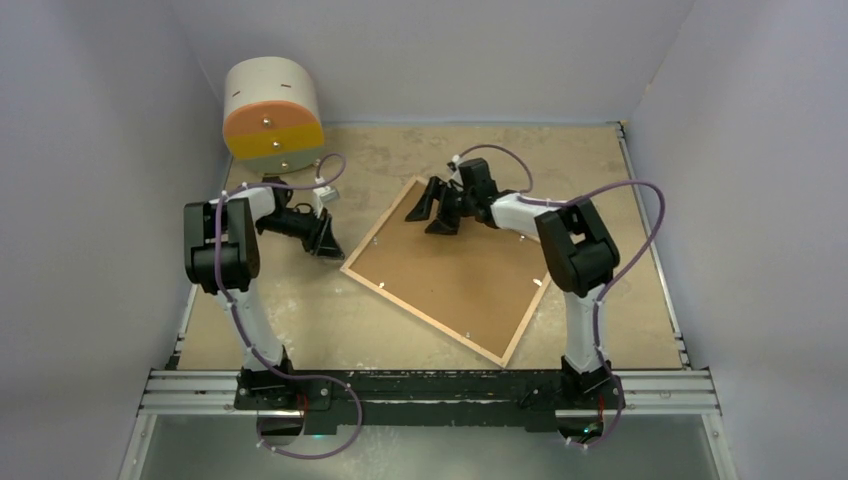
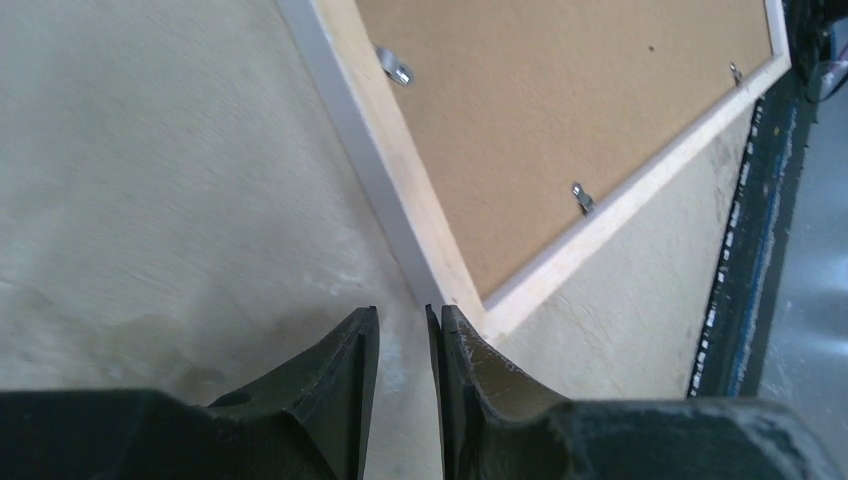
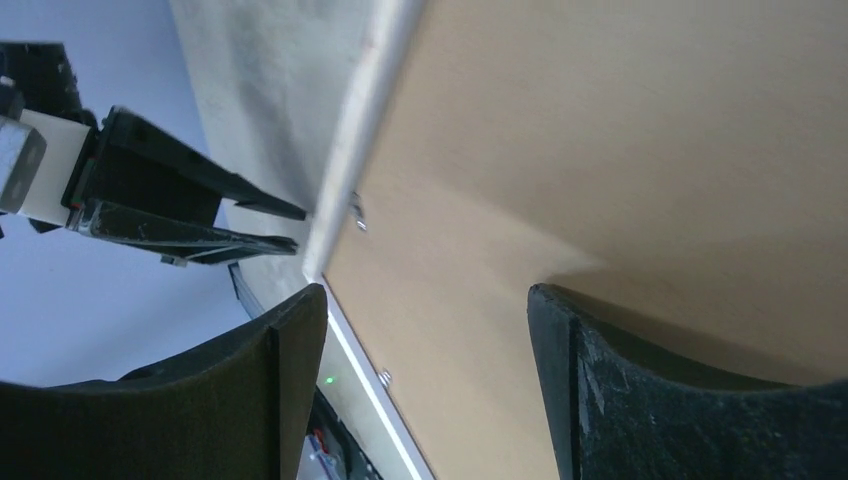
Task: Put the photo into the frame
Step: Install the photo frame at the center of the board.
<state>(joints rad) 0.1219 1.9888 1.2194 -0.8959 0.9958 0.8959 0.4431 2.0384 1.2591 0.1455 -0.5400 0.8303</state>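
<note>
— Two grippers, one frame: report status.

— My left gripper (image 2: 403, 315) stands narrow, a slit between the fingers and nothing in it. It is at centre left of the top view, just beside the left corner of the frame (image 1: 420, 317); I cannot tell whether it touches. My right gripper (image 3: 425, 300) stands wide and empty over the upper part of the backing board (image 1: 460, 270). The frame lies face down on the table (image 1: 330, 320), wooden rim up, turned like a diamond at the centre of the top view.

— Where is the photo?

— It shows in no view. The board fills the whole opening, so I cannot tell whether the photo lies beneath it.

— Which step is in hand?

— In my judgement, the metal tabs (image 2: 582, 198) along the rim, which secure the board. They are turned over the board.

— Procedure?

— 1. Set my left fingers low against the outside of the corner as a stop, so the frame does not slide.
2. Bring one right fingertip to a tab and push sideways along the rim, not downward; the pane beneath may flex.
3. Do not close on the board's flat face, since it offers no edge to pinch.
4. Verify each tab in the wrist view before moving on to the next.
</note>
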